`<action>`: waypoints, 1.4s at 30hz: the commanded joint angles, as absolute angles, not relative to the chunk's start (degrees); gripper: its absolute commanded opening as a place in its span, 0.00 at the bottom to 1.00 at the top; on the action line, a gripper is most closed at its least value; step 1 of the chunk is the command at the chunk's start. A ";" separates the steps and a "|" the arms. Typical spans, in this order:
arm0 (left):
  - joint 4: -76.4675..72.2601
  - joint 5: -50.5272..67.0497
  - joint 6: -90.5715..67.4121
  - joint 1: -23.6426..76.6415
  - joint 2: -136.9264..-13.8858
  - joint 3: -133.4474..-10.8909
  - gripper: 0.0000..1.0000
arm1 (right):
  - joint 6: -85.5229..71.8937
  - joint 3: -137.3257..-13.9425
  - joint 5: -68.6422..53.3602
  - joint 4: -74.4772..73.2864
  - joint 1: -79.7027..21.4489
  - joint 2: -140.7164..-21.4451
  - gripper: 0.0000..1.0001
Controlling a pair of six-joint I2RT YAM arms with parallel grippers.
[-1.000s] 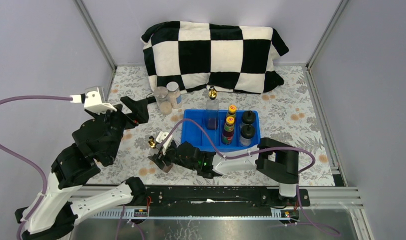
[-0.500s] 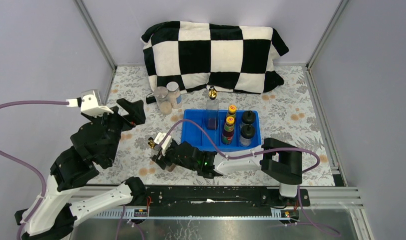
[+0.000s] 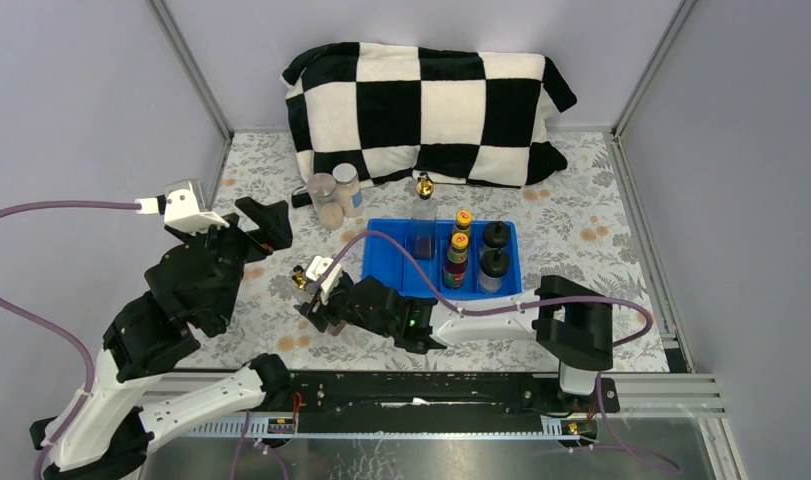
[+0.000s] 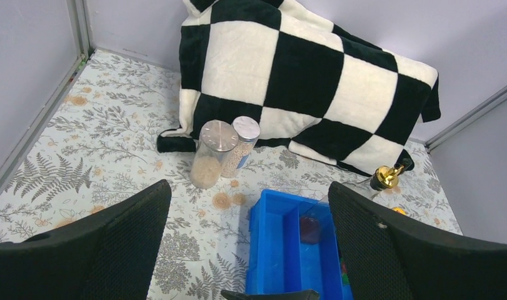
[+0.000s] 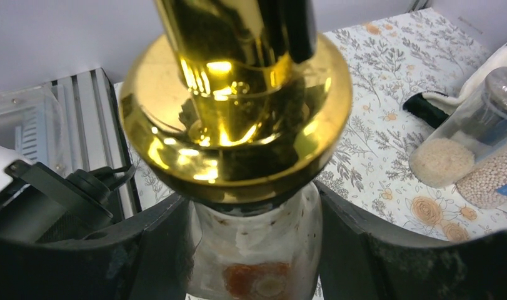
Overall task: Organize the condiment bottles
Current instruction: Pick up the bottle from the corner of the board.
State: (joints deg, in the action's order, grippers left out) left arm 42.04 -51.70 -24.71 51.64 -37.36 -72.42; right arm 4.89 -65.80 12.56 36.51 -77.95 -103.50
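Eight containers show from the top camera. Five stand in the blue tray [image 3: 381, 262]: a gold-topped bottle [image 3: 422, 212] at the back left, two sauce bottles [image 3: 457, 258] one behind the other in the middle, and two shakers [image 3: 493, 264] at the right. Two jars [image 3: 324, 203] stand touching each other on the bench [image 3: 601, 230], behind and left of the tray, just in front of the checkered pillow [image 3: 421, 100]. The right arm [image 3: 481, 322] reaches across to the left of the tray, its jaws closed on a second gold-topped bottle [image 3: 304, 279], which tilts with its cap toward the left. The left arm [image 3: 191, 280] hangs over the bench left of the jars, its jaws spread wide and empty. In the left wrist view, both black fingers [image 4: 113, 244] stand far apart at the bottom edge, with the jars, the pillow and the tray's left end between and beyond them. In the right wrist view, the gold cap fills the middle, and the clear body below it sits pinched between the two fingers [image 5: 413, 262]; the jars lie at the right edge.
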 commanded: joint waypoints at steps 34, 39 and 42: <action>36.97 -51.30 -25.67 51.26 -39.81 -70.19 0.99 | 15.36 -79.02 63.02 32.11 -76.58 -89.21 0.07; 36.80 -50.83 -25.41 51.30 -39.74 -69.88 0.99 | 10.40 -77.69 67.67 28.41 -74.35 -88.20 0.06; 36.79 -50.42 -25.27 51.25 -39.73 -69.70 0.99 | 6.19 -76.22 69.49 24.89 -73.26 -86.96 0.06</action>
State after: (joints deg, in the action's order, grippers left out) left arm 39.18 -50.54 -25.17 51.64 -39.90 -70.43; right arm 11.77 -75.05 62.65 24.25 -74.74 -91.11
